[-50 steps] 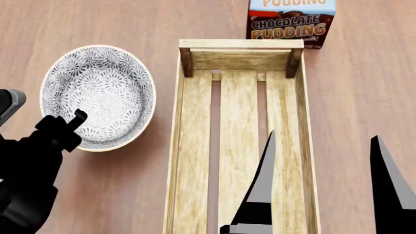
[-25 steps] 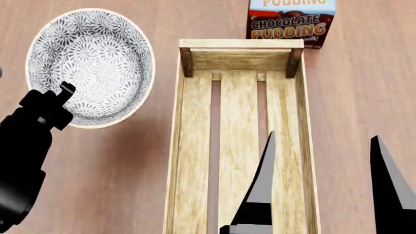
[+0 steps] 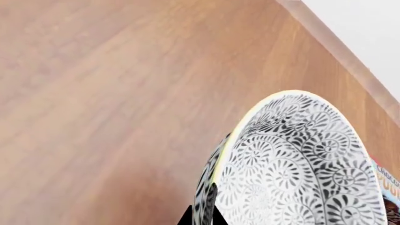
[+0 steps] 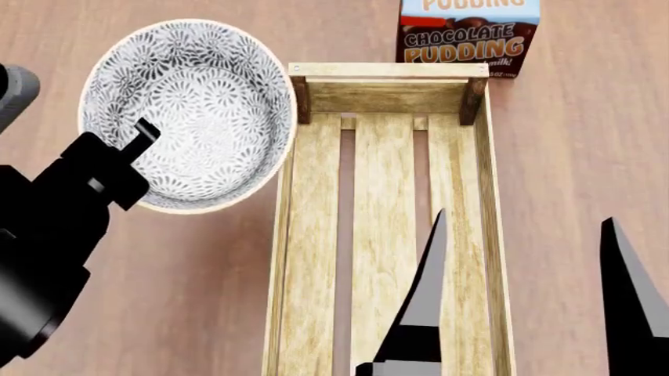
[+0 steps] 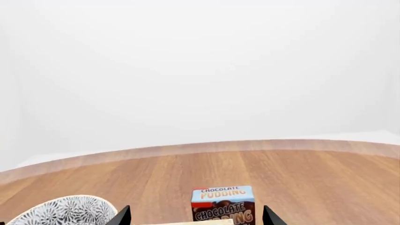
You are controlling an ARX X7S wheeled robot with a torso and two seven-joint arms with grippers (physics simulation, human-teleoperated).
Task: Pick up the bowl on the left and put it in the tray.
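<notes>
The floral bowl [image 4: 193,113] hangs lifted above the table, its right rim reaching the left wall of the wooden tray [image 4: 313,235]. My left gripper [image 4: 141,137] is shut on the bowl's near rim; in the left wrist view the rim [image 3: 209,197] passes between the two dark fingertips [image 3: 201,219]. My right gripper [image 4: 522,258] stands open over the near right part of the tray, nothing between its fingers. From the right wrist the bowl [image 5: 65,212] shows low at the edge.
A chocolate pudding box [image 4: 468,35] stands just beyond the tray's far end, also seen as the pudding box [image 5: 223,205] in the right wrist view. Wooden tabletop [image 4: 188,298] surrounds the tray; its far edge [image 3: 337,47] runs past the bowl.
The bowl has risen off the table in my left gripper and then moved right, up to the tray's left wall. The right arm has barely moved.
</notes>
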